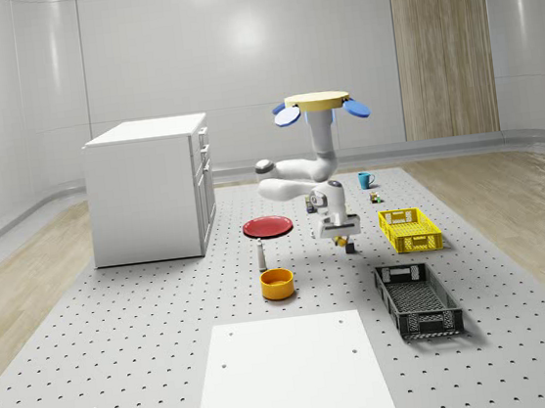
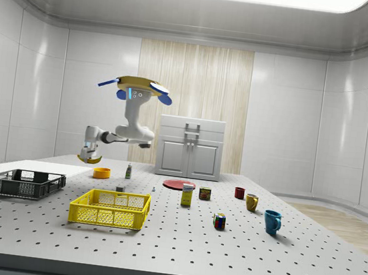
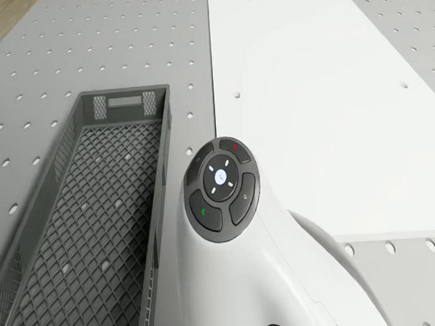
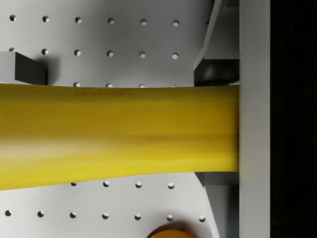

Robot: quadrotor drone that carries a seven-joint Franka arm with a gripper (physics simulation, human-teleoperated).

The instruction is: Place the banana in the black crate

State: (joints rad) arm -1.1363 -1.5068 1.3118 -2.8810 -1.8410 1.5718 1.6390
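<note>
- Banana (image 4: 119, 136) is clamped crosswise in the gripper (image 1: 342, 240); in the wrist view it spans between the finger pads, one finger (image 4: 255, 119) pressed against its end. Gripper is clenched on it, carried clear of the desk (image 1: 125, 378).
- Drone (image 1: 316, 103) hovers above the middle of the desk, arm hanging below and folded so the gripper points down. Probably kept low and vertical so the drop is short.
- Gripper hangs between the orange bowl (image 1: 277, 283) and the yellow crate (image 1: 409, 229), above the desk surface, not over either.
- Black crate (image 1: 417, 299) sits near the front edge on the whole-scene view's right, just in front of the yellow crate. Gripper is not yet over it: side view puts the gripper (image 2: 88, 158) above and behind the crate (image 2: 22, 183).
- Drone view looks down along the arm at the crate's (image 3: 82, 238) mesh floor beside the white panel (image 3: 324, 90); crate holds nothing I can see.
- Judgement: transport phase, grasp done, placement pending. Next needs the gripper centred over the crate's long axis before release.
- Risk: crate is narrow, banana is held sideways; if not aligned lengthwise it could catch the rim.
</note>
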